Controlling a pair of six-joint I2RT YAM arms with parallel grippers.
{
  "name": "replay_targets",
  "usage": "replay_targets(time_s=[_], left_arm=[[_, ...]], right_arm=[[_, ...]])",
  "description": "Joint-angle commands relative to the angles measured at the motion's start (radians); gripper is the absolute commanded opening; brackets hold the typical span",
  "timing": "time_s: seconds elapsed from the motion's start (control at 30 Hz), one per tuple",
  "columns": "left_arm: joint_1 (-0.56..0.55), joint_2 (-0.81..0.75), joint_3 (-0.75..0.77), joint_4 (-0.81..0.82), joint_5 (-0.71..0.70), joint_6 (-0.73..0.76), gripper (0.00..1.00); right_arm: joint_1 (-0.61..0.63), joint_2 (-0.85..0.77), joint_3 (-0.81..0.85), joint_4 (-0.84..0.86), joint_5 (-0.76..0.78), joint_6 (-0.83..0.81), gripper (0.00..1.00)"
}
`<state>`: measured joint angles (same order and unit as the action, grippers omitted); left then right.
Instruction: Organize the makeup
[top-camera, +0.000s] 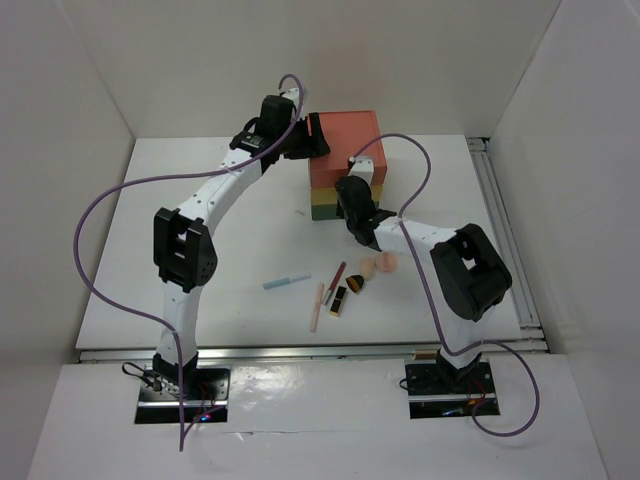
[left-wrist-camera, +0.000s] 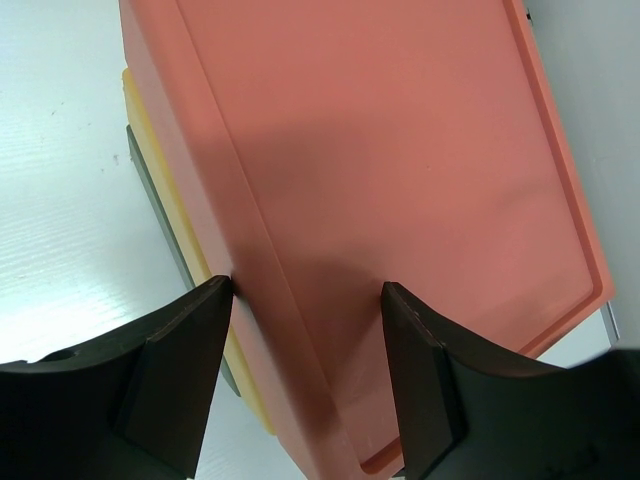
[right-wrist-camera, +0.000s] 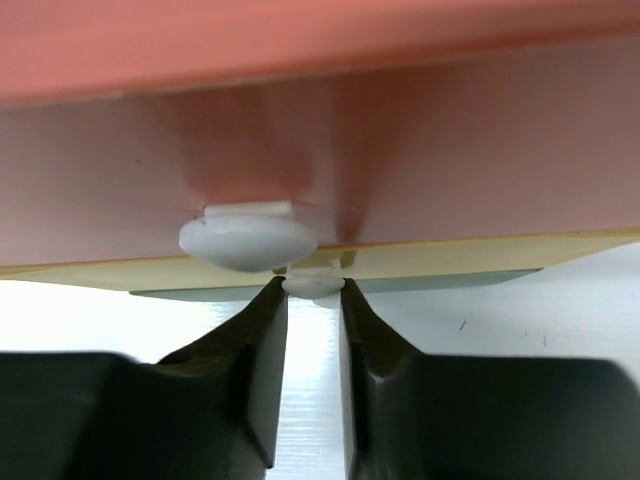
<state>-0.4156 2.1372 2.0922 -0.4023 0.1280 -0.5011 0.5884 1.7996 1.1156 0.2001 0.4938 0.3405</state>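
Note:
The makeup lies loose on the table in the top view: a blue pencil, a pink pencil, a lipstick, a dark wedge-shaped piece and two peach sponges. Behind them stands the coral, yellow and green drawer box. My left gripper is open, its fingers straddling the left edge of the box's coral top. My right gripper is at the box front, its fingertips pinching the small white knob of the yellow drawer. No makeup shows in either wrist view.
A larger white knob on the coral drawer sits just above and left of the pinched one. White walls enclose the table on three sides, and a metal rail runs along its right edge. Purple cables loop over both arms.

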Motion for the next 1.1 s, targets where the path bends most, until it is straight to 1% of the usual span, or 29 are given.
replay_targets(time_s=[0.0,0.03,0.1,0.13,0.23,0.33,0.5,0.53,0.67,0.7,0.8,0.87,0.9,0.93,0.97,1.03,1.07], left_arm=[[-0.02,0.007,-0.04,-0.164,0.019,0.03,0.72],[-0.02,0.007,-0.04,-0.164,0.01,0.03,0.72],[-0.02,0.007,-0.04,-0.164,0.01,0.03,0.72],[-0.02,0.007,-0.04,-0.164,0.01,0.03,0.72],[-0.02,0.007,-0.04,-0.164,-0.002,0.03,0.72],[-0.02,0.007,-0.04,-0.164,-0.024,0.019,0.72],[-0.02,0.007,-0.04,-0.155,-0.013,0.001,0.71],[-0.02,0.007,-0.04,-0.155,-0.013,0.001,0.71],[-0.02,0.007,-0.049,-0.155,-0.022,0.001,0.71],[-0.02,0.007,-0.049,-0.145,-0.022,-0.008,0.71],[-0.02,0.007,-0.06,-0.145,-0.022,-0.008,0.71],[-0.02,0.007,-0.06,-0.145,-0.013,-0.008,0.71],[-0.02,0.007,-0.069,-0.145,-0.013,-0.008,0.71],[-0.02,-0.002,-0.069,-0.145,-0.013,-0.008,0.71],[-0.02,-0.002,-0.069,-0.145,-0.022,-0.008,0.71],[-0.02,-0.002,-0.08,-0.145,-0.022,-0.008,0.71],[-0.02,-0.013,-0.08,-0.145,-0.034,-0.008,0.71]], right_arm=[[-0.025,-0.025,0.049,0.098,0.042,-0.032,0.25],[-0.025,-0.025,0.058,0.084,0.042,-0.032,0.13],[-0.025,-0.034,0.058,0.084,0.042,-0.046,0.07],[-0.025,-0.034,0.049,0.084,0.042,-0.046,0.02],[-0.015,-0.057,0.027,0.052,0.041,-0.058,0.0],[0.011,-0.098,-0.003,-0.023,0.032,-0.067,0.0],[0.123,-0.204,-0.124,-0.108,0.031,-0.04,0.0],[0.137,-0.233,-0.14,-0.119,0.031,-0.028,0.0],[0.206,-0.273,-0.158,-0.249,0.031,0.066,0.0],[0.238,-0.273,-0.168,-0.263,0.051,0.098,0.0],[0.281,-0.293,-0.168,-0.303,0.094,0.135,0.0],[0.292,-0.293,-0.168,-0.313,0.132,0.135,0.0],[0.292,-0.293,-0.149,-0.335,0.152,0.149,0.02],[0.292,-0.281,-0.14,-0.335,0.191,0.149,0.07],[0.283,-0.267,-0.125,-0.353,0.215,0.149,0.09],[0.255,-0.258,-0.068,-0.398,0.232,0.138,0.09],[0.255,-0.258,-0.05,-0.412,0.262,0.147,0.15]])
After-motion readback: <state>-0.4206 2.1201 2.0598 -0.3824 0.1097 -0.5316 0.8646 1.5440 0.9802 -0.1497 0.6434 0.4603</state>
